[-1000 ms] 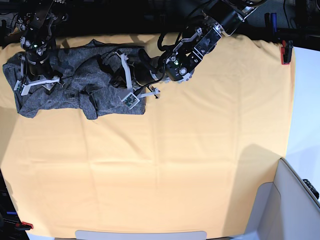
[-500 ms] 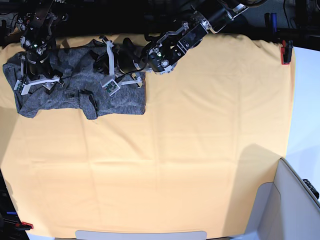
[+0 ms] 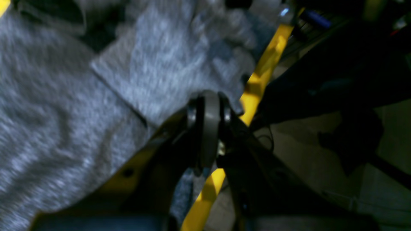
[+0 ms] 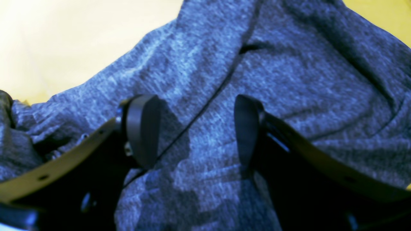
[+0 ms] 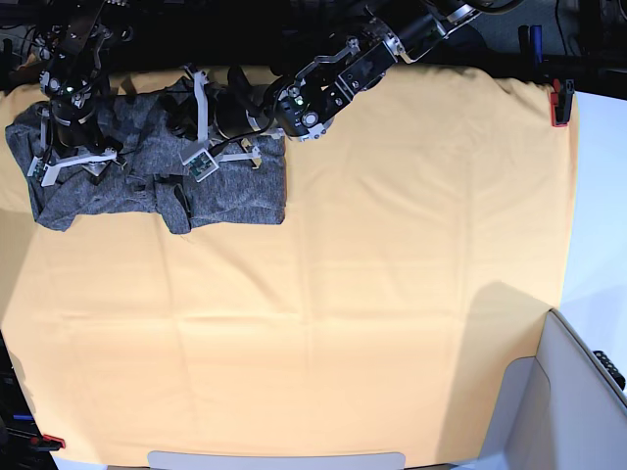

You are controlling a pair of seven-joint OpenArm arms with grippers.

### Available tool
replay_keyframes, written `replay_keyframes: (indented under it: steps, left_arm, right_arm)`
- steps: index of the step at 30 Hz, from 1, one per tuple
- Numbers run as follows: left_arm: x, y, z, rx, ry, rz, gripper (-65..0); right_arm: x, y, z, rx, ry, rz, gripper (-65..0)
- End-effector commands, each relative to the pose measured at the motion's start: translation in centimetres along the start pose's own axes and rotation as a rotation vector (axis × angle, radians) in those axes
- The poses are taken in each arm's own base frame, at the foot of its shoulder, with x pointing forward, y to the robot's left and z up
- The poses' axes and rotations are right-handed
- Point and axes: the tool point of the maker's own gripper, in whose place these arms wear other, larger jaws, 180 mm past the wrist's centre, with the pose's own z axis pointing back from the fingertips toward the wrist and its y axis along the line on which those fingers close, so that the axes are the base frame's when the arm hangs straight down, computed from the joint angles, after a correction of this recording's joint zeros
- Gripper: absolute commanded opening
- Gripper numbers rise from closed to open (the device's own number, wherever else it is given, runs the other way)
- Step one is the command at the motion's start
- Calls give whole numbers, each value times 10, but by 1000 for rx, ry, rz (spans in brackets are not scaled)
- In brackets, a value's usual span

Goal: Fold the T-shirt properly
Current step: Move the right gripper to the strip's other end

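T-shirt (image 5: 147,166) fold line: both wrist views.

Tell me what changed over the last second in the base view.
The left hand, shut, swept from the T-shirt's right edge toward the view's left and the far edge of the table cloth, its arm following. Whether it holds fabric is unclear. The right hand stayed open over the shirt's left part; the shirt's outline barely changed.

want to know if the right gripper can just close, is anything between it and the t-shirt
Nothing visible. The right gripper is open directly over the T-shirt, with only bare grey fabric between its pads.
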Motion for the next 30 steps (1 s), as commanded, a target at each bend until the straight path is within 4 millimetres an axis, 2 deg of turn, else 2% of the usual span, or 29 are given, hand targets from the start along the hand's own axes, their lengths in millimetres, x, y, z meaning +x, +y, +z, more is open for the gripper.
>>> replay_keyframes:
  steps: [1, 7, 10, 14, 18, 20, 22, 24, 30]
  left_arm:
    - [26, -7, 6, -22, -79, -24, -643]
    - [44, -10, 27, -19, -140, -80, -640]
    - [55, -2, 39, 7, -180, -85, -639]
    - [59, 18, 47, 54, -195, -58, -639]
    - [49, 36, 54, 95, -176, -51, -614]
    - [44, 45, 59, 117, -168, -51, -589]
    - [39, 46, 59, 120, -160, -45, -578]
    - [32, 49, 61, 127, -145, -40, -576]
    - [22, 49, 60, 128, -129, -24, -575]
  right_arm:
    - [16, 0, 2, 3, -50, 9, -286]
    - [23, -3, 3, -2, -66, 15, -286]
    - [41, -14, 3, -18, -95, 70, -286]
    - [70, -21, 10, -24, -140, 140, -282]
    - [99, -25, 14, -13, -110, 181, -279]
    - [107, -26, 14, 27, -87, 194, -246]
    - [112, -29, 13, 64, -72, 220, -204]
    - [113, -43, 10, 75, -46, 249, -163]
    - [100, -75, -5, 111, 54, 343, -157]
